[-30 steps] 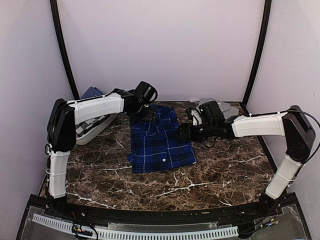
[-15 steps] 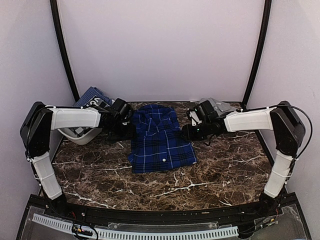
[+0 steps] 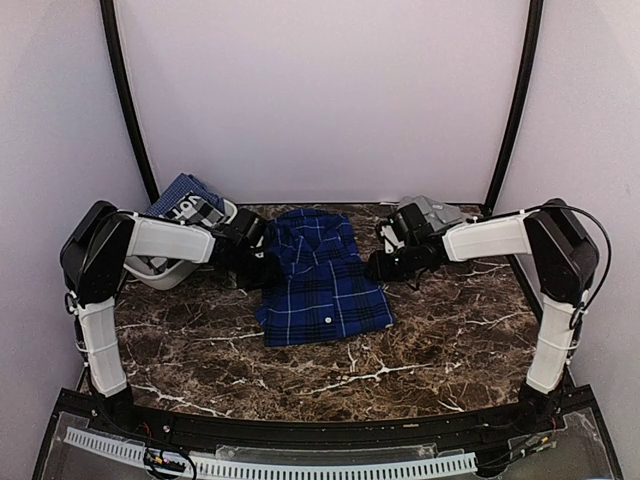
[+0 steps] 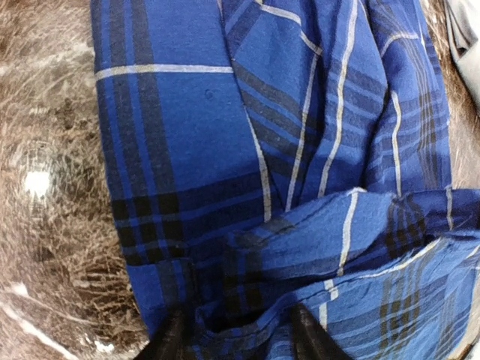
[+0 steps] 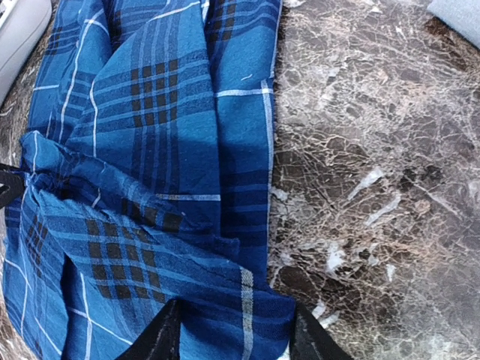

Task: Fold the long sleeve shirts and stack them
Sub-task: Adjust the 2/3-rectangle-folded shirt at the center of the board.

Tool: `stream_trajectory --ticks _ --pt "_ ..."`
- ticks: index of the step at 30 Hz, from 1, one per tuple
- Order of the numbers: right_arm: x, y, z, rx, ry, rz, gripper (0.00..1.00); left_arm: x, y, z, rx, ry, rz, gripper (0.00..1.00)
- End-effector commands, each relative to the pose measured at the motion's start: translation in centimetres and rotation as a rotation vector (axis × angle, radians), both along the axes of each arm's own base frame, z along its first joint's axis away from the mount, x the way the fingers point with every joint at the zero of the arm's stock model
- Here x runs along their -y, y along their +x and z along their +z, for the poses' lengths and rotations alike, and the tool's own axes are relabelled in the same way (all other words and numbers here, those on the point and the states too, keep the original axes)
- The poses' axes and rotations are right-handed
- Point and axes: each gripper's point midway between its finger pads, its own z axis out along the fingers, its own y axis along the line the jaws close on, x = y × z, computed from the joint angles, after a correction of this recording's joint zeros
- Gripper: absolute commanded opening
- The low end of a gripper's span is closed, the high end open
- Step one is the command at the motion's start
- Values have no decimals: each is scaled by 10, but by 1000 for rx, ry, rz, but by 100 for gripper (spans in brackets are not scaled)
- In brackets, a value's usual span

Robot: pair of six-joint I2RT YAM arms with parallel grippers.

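The plaid shirt lies mid-frame on the counter, its long axis running top to bottom. The left fingers straddle its left edge in the upper half and the right fingers its right edge. Both pairs stand apart with cloth between them, not pinched, and both arms are equally near.

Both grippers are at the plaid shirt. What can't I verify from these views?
Left wrist view: left gripper fingertips show at bottom edge; grip on plaid shirt unclear.
Right wrist view: right gripper fingertips, same.
Top view: grey shirt mostly hidden behind right arm.
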Motion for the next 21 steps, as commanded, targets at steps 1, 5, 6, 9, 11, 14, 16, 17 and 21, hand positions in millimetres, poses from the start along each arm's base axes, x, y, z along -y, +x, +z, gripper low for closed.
stream_trajectory --ticks 1,5,6,9,11,14,16,17,21 --pt "-11 13 11 37 37 21 42 6 11 19 39 -38 0 38" --pt "-16 17 14 41 41 33 28 4 12 34 65 -37 1 13" --pt "-16 18 16 44 42 35 23 2 11 36 70 -26 5 10" --pt "-20 20 25 62 51 43 6 -7 8 52 102 -12 23 0" --pt "-23 20 30 78 57 50 0 -16 4 59 122 3 44 0" --pt "-28 22 31 89 65 58 0 -25 0 60 142 17 59 0" --pt "-31 25 24 75 60 62 0 -29 1 53 132 39 72 0" --pt "-33 27 21 71 60 66 0 -31 1 50 124 47 77 0" --pt "-40 35 4 58 62 73 0 -32 7 37 102 54 86 0"
